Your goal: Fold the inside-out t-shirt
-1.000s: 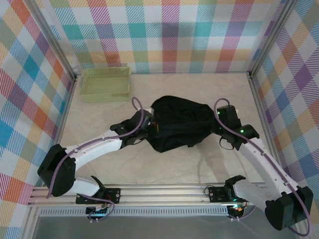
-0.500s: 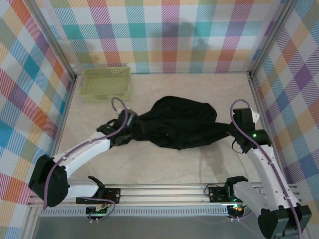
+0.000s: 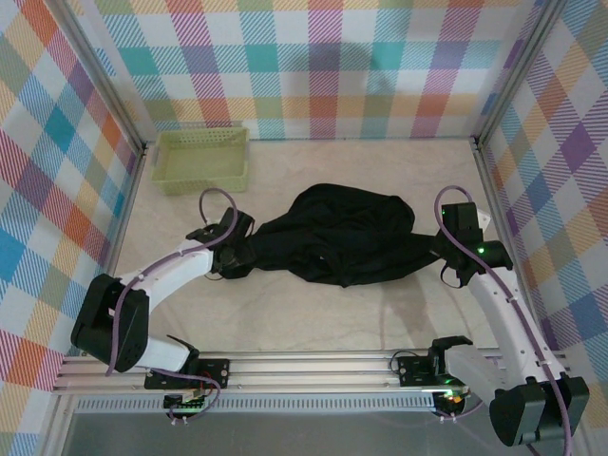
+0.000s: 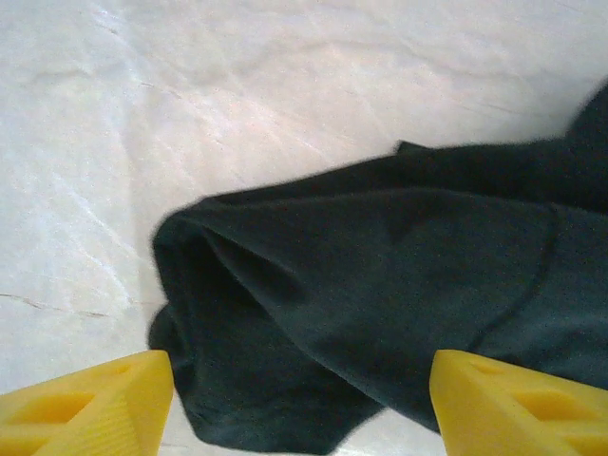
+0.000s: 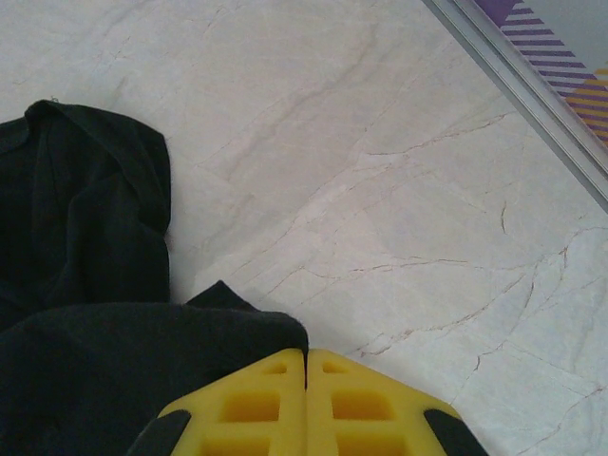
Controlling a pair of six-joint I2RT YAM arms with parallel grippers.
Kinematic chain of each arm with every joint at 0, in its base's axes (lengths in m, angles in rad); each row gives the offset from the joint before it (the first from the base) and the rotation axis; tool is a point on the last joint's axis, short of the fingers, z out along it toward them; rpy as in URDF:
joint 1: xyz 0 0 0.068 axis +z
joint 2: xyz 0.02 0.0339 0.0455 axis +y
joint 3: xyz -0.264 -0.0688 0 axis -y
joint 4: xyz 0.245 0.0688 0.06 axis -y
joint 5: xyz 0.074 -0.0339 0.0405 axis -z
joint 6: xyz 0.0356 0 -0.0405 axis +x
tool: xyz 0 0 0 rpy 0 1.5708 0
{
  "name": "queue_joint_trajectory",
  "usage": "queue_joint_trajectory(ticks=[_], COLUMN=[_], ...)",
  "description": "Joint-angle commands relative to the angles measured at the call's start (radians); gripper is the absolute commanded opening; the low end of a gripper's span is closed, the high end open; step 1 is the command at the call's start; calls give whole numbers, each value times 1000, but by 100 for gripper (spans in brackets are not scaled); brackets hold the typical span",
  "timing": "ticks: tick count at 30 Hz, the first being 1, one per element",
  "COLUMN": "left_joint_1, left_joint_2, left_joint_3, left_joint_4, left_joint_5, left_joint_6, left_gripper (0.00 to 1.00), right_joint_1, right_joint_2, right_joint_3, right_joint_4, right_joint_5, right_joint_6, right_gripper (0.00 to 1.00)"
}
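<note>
A black inside-out t-shirt [image 3: 342, 237] lay bunched at the centre of a pale, marble-patterned surface [image 3: 313, 313], stretching from 9 o'clock to 3 o'clock. At its 9 o'clock end the left claw [image 4: 302, 366] stood released. Its yellow fingers [image 4: 85, 399] were well apart, and a tube-like end of cloth, probably a sleeve, lay loose between them. At the 3 o'clock end the right claw [image 5: 306, 359] was clenched, apparently pinching an edge of the cloth.

The step in hand seemed to be spreading the shirt flat, with no fold made yet. Next, the left claw would likely need to close on that loose end and draw it outward against the right claw's hold.

A pale green lattice basket [image 3: 202, 160] sat at 11 o'clock. Pastel plaid walls [image 3: 313, 66] enclosed the surface, with a metal rail [image 3: 313, 366] at 6 o'clock.
</note>
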Motion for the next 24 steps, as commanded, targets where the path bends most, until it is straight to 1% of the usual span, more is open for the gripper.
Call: queue_joint_trajectory(ticks=[1, 3, 4, 7, 11, 16, 17, 18, 19, 21, 24], left_joint_1=[55, 74, 79, 86, 102, 130, 136, 142, 149, 156, 165], left_joint_2=[-8, 5, 17, 67, 109, 93, 85, 76, 63, 14, -90], left_joint_3=[-28, -43, -47, -36, -20, 20, 29, 39, 48, 67, 130], left_joint_4=[-1, 36, 55, 82, 123, 121, 119, 112, 103, 81, 12], left_joint_5=[-6, 35, 55, 84, 116, 115, 115, 115, 116, 103, 43], left_joint_6=[-12, 1, 9, 21, 44, 67, 73, 77, 81, 89, 106], left_gripper=[73, 75, 73, 62, 42, 16, 10, 2, 0, 0, 0], right_joint_1=[-10, -12, -11, -13, -17, -24, -25, -26, -28, -33, -47], right_joint_2=[-2, 4, 8, 14, 18, 11, 9, 8, 8, 3, 0], right_joint_3=[-4, -2, -3, -1, 21, 73, 81, 92, 104, 129, 187], right_joint_4=[14, 18, 20, 26, 21, 8, 6, 1, -5, -10, -25], right_joint_5=[-17, -24, -28, -38, -52, -53, -52, -52, -50, -50, -50], right_joint_6=[-14, -15, -13, -12, -12, -16, -16, -17, -17, -18, -21], right_gripper=[0, 0, 0, 0, 0, 0, 0, 0, 0, 0, 0])
